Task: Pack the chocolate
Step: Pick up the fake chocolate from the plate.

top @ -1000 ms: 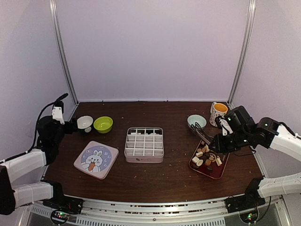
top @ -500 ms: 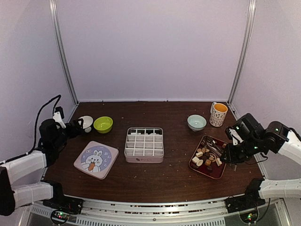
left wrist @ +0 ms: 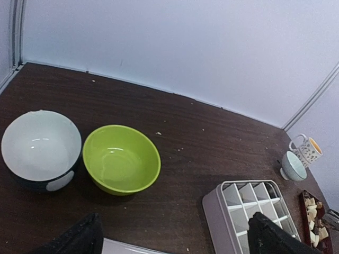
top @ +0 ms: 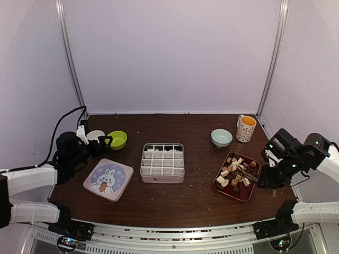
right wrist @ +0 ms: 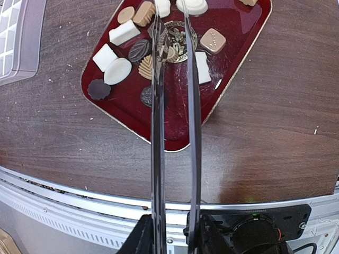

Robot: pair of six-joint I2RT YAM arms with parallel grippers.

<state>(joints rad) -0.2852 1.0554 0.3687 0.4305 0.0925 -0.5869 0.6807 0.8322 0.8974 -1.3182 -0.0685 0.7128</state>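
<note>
The chocolate (top: 235, 172) lies as several cream, tan and dark pieces (right wrist: 117, 70) on a dark red tray (top: 245, 192) at the right. My right gripper (top: 266, 178) (right wrist: 172, 228) is shut on metal tongs (right wrist: 157, 132). Their two long blades reach out over the tray (right wrist: 180, 119), slightly apart, with a dark patterned piece (right wrist: 175, 41) showing between them near the tips. A white grid box (top: 162, 162) (left wrist: 249, 203) stands mid-table with bare cells. My left gripper (top: 100, 144) (left wrist: 177, 237) is open and holds nothing, beside the green bowl (top: 116, 139) (left wrist: 121, 159).
A white bowl (left wrist: 41, 148) sits left of the green one. The bunny-printed lid (top: 108, 179) lies near the left front. A pale blue bowl (top: 221, 137) and an orange-lined mug (top: 246, 128) stand behind the tray. Crumbs dot the brown table.
My right arm has drawn back toward the near right, and the tongs now lie across the tray. My left gripper has moved right, toward the green bowl.
</note>
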